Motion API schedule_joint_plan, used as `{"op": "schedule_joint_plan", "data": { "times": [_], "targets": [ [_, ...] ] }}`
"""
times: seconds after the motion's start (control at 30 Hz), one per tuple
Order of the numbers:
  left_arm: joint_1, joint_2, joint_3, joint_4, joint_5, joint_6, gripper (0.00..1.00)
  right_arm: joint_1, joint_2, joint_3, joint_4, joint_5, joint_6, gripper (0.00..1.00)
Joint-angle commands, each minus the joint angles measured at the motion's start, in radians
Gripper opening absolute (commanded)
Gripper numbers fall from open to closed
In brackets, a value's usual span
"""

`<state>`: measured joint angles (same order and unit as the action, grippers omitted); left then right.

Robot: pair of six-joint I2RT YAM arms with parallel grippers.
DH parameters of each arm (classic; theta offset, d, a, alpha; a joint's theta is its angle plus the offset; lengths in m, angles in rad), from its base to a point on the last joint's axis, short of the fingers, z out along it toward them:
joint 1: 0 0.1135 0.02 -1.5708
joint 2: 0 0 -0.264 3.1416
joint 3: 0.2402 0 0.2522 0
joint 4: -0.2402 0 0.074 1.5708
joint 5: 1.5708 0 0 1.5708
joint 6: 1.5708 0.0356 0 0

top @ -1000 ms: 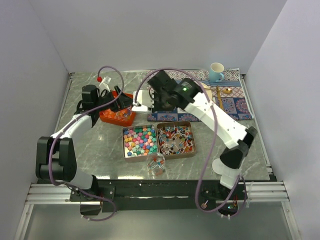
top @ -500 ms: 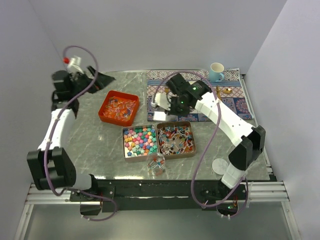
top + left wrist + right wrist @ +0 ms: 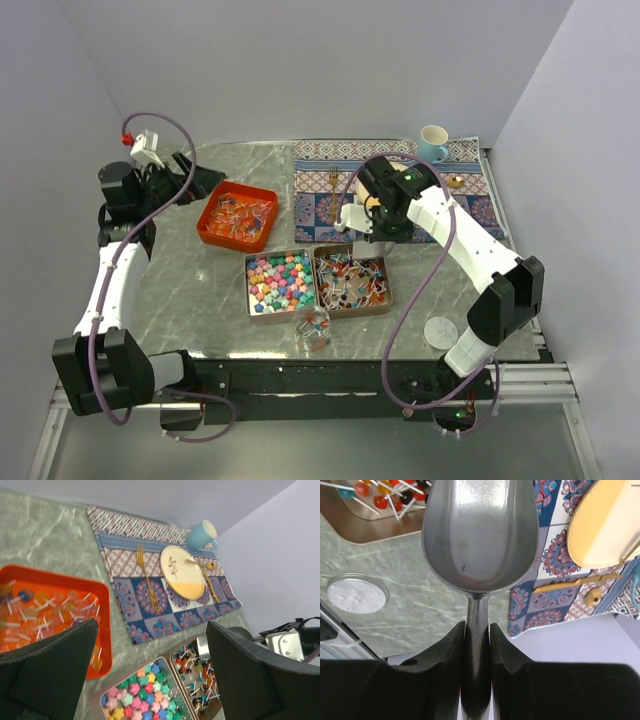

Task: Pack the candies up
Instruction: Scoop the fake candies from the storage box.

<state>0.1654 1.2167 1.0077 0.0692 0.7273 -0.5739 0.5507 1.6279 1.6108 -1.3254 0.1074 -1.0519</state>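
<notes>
Left gripper [image 3: 151,626] spread wide, empty — now drawn back off the orange tray [image 3: 238,215]. Right gripper [image 3: 477,630] clamped on the metal scoop [image 3: 480,535] by its handle — swung nearer the lollipop tray [image 3: 352,278].

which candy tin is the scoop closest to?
The right tin, holding stick lollipops; the right gripper's scoop hangs at its far edge. The left tin holds colourful lumps.

Bright, diffuse light is filling every view; glare is streaking the metal scoop [image 3: 479,535]; the fingers [image 3: 55,670] of the left gripper [image 3: 151,627] are blurring.
</notes>
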Motion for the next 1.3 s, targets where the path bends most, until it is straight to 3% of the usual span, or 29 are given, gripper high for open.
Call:
{"op": "schedule_joint_plan", "data": {
  "times": [0.0,0.2,0.8,1.1,1.27],
  "targets": [
    [0.010,-0.048,-0.037,0.006,-0.020,0.034,0.97,-0.003,-0.071,0.009,-0.117,0.090,-0.118,0.00],
    [0.016,-0.062,-0.052,0.007,-0.025,0.037,0.97,0.005,-0.077,-0.081,-0.118,0.153,-0.161,0.00],
    [0.022,-0.078,-0.098,0.027,-0.034,0.023,0.96,0.109,0.135,-0.077,-0.117,0.321,-0.154,0.00],
    [0.034,-0.086,-0.115,0.018,-0.040,0.031,0.96,0.141,0.228,-0.034,-0.098,0.279,-0.128,0.00],
    [0.042,-0.075,-0.110,0.001,-0.045,0.048,0.96,0.147,0.237,-0.090,-0.020,0.244,-0.128,0.00]
  ]
}}
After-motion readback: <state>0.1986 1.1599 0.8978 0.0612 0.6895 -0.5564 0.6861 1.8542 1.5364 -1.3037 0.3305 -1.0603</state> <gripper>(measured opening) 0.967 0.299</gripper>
